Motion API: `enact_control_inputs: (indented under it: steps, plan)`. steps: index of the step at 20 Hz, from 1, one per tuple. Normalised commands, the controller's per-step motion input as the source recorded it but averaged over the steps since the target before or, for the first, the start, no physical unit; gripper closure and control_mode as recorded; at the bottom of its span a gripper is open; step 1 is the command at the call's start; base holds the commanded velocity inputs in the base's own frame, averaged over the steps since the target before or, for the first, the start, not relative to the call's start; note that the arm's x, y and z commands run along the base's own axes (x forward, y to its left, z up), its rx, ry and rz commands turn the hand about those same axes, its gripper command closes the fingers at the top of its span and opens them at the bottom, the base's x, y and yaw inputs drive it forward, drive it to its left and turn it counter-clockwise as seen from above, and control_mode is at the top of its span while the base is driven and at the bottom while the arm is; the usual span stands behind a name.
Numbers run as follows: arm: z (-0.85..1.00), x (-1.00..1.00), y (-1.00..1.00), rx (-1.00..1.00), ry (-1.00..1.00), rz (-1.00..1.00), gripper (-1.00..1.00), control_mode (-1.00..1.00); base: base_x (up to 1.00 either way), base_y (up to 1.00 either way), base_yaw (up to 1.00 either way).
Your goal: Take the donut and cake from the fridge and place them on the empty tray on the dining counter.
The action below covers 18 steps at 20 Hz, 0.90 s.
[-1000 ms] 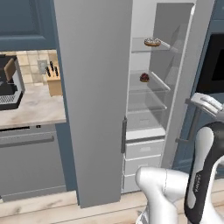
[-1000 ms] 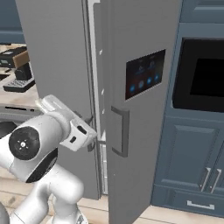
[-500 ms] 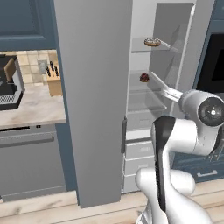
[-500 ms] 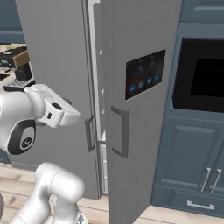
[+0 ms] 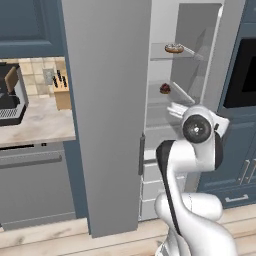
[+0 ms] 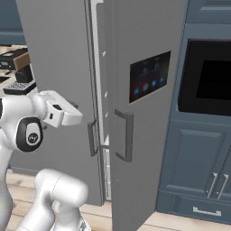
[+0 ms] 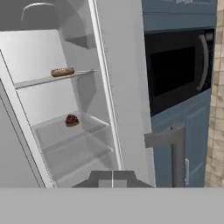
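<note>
The fridge (image 5: 107, 115) stands with its door swung open, and from the left I can see into the pale inside: the donut (image 5: 174, 48) lies on the upper glass shelf, and the cake (image 5: 165, 89) sits on the shelf below it, both set back from the front edge and well apart from each other. The hand's own camera looks straight into that opening, with the donut (image 7: 62, 72) up on the higher shelf and the cake (image 7: 71, 120) lower down, a little to its right. The gripper (image 7: 112, 180) is closed on nothing, its two fingertips pressed together at the bottom of that view, and it hangs outside the fridge, short of the shelves. So the fetching seems to be at its start: door open, neither item touched. I'd say the next move calls for spreading the fingers, reaching past the door edge and settling them around one of the two items, probably the cake since it sits nearer the hand's level, without knocking the glass shelf.
</note>
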Motion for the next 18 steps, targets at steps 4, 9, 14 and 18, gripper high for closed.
enact_control_inputs:
  steps: [4, 9, 14, 18]
  plan:
    - [-0.78, 0.28, -0.2, -0.05, -0.01, -0.11, 1.0, -1.0, 0.0, 0.0, 0.0]
    - [-0.57, 0.19, -0.39, 0.0, 0.0, -0.01, 1.0, -1.0, 0.0, 0.0, 0.0]
    - [-0.52, 0.31, -0.16, 0.0, -0.01, 0.0, 1.0, -1.0, 0.0, 0.0, 0.0]
    - [-0.2, 0.27, 0.24, -0.05, -0.06, 0.0, 1.0, -1.0, 0.0, 0.0, 0.0]
